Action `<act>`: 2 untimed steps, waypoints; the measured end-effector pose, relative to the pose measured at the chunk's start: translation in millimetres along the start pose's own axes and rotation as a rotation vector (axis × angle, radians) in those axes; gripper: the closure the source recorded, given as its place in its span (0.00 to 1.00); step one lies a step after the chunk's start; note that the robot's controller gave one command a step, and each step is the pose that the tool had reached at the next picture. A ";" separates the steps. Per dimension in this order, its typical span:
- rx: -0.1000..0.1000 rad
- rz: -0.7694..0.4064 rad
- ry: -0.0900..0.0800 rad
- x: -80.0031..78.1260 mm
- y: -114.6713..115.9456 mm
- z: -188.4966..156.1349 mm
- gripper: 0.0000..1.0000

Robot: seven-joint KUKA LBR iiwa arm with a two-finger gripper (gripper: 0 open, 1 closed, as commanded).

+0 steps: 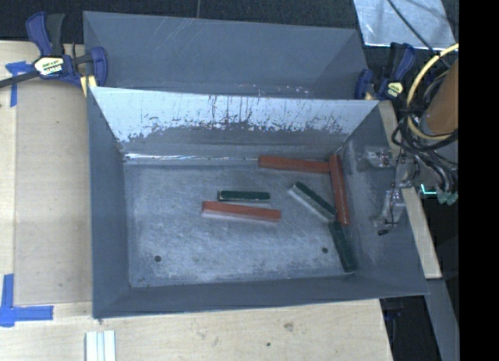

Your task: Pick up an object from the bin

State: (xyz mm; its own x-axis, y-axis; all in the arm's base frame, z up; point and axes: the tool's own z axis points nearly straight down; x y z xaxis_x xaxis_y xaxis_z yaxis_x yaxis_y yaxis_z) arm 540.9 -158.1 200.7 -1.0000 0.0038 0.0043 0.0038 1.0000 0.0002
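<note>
The gripper point(387, 210) is seen at the right of the frame, approx. mid-height, over the sloped right wall of the grey bin point(234, 63). How far it is open can't be told, nor whether anything is held.

Nearest it, two thin flat bars are seen at the right end of the bin floor:
- A red-brown bar point(339, 192), narrow & straight. Its long axis runs nearly top-to-bottom in the frame, w/ the lower end leaning slightly right.
- A dark green bar point(343, 249), just below the first & about in line w/ it. It points from upper left to lower right & ends near the floor's lower right corner.

A second red-brown bar point(295, 165) is laid left-to-right along the back of the floor. Its right end meets the top of the upright one, so an inverted L is formed.

A pale grey-and-green bar point(313, 199) is set diagonally, upper left to lower right, w/ its lower end against the upright red-brown bar.

Well apart, at centre frame, a short dark green bar point(243, 196) & a longer orange-red bar point(242, 212) are laid roughly left-to-right. The green one is just above the orange-red one.
</note>
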 end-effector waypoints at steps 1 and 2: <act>-0.001 -0.218 -0.003 -27.2 47.4 80.1 0.00; -0.001 -0.309 -0.011 -86.6 123.5 123.8 0.00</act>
State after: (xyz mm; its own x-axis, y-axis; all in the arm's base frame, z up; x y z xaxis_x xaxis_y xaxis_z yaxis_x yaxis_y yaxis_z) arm 627.5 -34.9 76.7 -0.9538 -0.3005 -0.0071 -0.3005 0.9538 0.0006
